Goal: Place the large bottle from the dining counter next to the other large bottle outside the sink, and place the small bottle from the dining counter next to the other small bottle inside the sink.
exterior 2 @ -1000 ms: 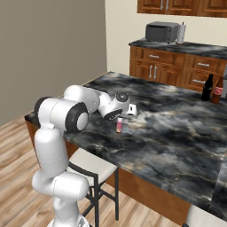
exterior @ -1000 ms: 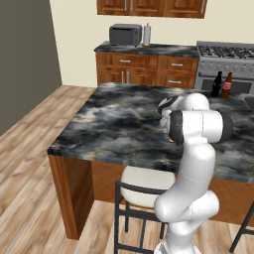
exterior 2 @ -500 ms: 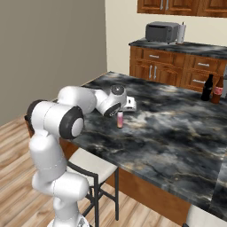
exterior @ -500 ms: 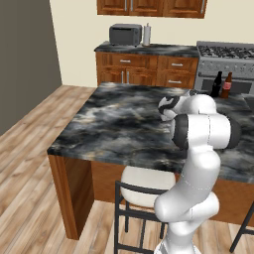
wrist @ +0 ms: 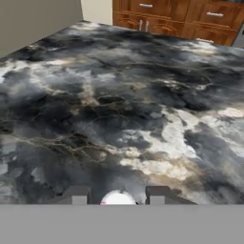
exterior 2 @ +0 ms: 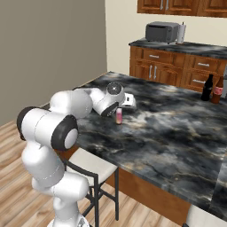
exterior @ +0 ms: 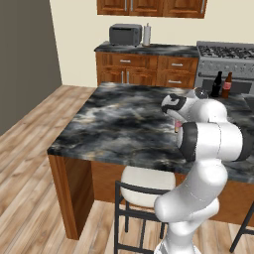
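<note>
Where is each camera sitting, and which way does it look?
Left base view: behind the arm's left, facing the black-and-white marbled island counter; white arm at lower right.
Right base view: behind its right, same counter; hand at tiny pinkish-orange bottle.
Hand view: on the hand, looking across the marble; finger tips at bottom.
Shared: counter, wood cabinets.

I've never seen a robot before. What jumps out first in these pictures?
The big white robot arm bends low over the marbled dining counter, its gripper around a tiny pinkish bottle near the counter's edge. At the far end of the counter stand a tall black bottle and a brown bottle, side by side.
</note>
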Tool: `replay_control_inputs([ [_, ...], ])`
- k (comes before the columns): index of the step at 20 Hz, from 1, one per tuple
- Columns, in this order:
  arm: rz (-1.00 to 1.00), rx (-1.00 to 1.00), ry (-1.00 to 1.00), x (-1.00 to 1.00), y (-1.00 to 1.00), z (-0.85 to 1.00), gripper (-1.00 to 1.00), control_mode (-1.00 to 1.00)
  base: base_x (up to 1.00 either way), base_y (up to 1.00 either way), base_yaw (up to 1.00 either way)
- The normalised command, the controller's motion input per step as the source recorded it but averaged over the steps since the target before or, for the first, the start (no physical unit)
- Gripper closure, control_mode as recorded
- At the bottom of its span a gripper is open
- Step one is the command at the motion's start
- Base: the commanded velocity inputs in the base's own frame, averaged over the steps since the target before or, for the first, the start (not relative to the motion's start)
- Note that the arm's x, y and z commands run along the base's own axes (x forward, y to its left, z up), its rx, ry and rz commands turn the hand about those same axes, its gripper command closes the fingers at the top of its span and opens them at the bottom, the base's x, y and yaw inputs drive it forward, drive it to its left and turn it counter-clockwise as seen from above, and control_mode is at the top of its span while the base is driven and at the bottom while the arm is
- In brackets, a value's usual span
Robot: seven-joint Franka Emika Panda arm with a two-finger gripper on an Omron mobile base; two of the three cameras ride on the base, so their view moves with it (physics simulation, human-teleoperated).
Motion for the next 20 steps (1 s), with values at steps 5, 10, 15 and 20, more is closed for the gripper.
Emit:
replay_control_inputs([
  [5,-0.05,0.00,-0.22,-0.35,0.00,0.16,1.00,-1.00,0.00,0.00,0.00],
  [10,-0.03,0.00,-0.17,-0.33,0.00,0.25,1.00,-1.00,0.00,0.00,0.00],
  [15,-0.02,0.00,-0.14,-0.36,0.00,0.26,1.00,-1.00,0.00,0.00,0.00],
  [20,-0.01,0.00,-0.11,-0.37,0.00,0.33,1.00,-1.00,0.00,0.00,0.00],
])
